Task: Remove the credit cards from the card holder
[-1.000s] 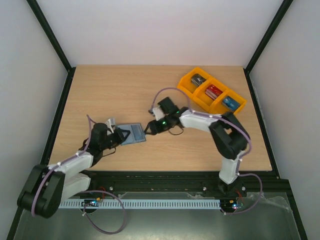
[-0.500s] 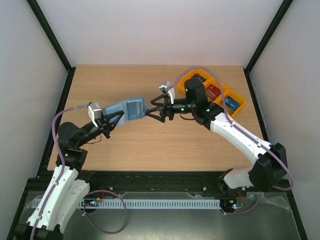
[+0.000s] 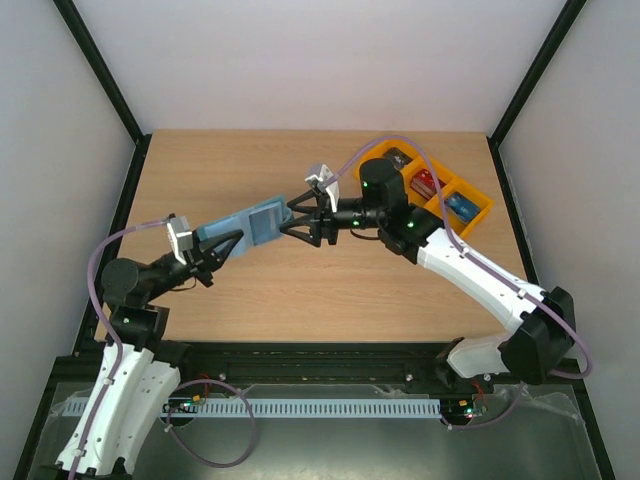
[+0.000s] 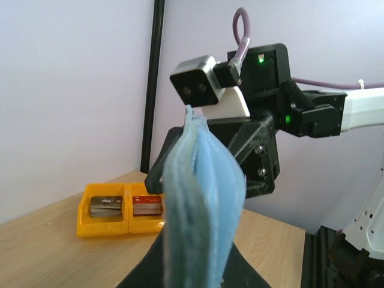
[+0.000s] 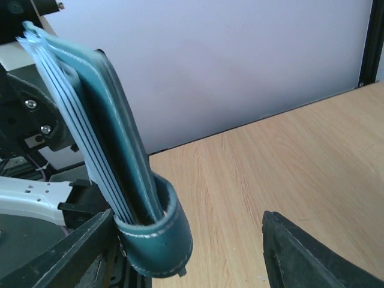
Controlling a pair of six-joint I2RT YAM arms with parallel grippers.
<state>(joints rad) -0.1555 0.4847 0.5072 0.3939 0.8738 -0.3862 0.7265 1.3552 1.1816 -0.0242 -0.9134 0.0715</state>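
My left gripper [image 3: 215, 248] is shut on the left end of the teal-blue card holder [image 3: 248, 224] and holds it in the air above the table. In the left wrist view the card holder [image 4: 201, 204] stands edge-on and slightly spread. My right gripper [image 3: 297, 226] is open at the holder's right end. In the right wrist view the holder [image 5: 108, 138], with its light blue pockets and teal band, stands between the wide-open jaws, close to the left finger [image 5: 66, 258]. No card shows inside the holder. Dark grey [image 3: 397, 160], red [image 3: 428, 184] and blue [image 3: 461, 206] credit cards lie in the tray.
An orange three-compartment tray [image 3: 375, 165] stands at the back right of the wooden table [image 3: 300, 290], just behind my right arm. It also shows in the left wrist view [image 4: 84, 225]. Black frame posts run along both sides.
The card holder went from lying on the table to being held in the air by my left gripper. Both arms rose, and my right gripper has shifted left, up to the holder's end.
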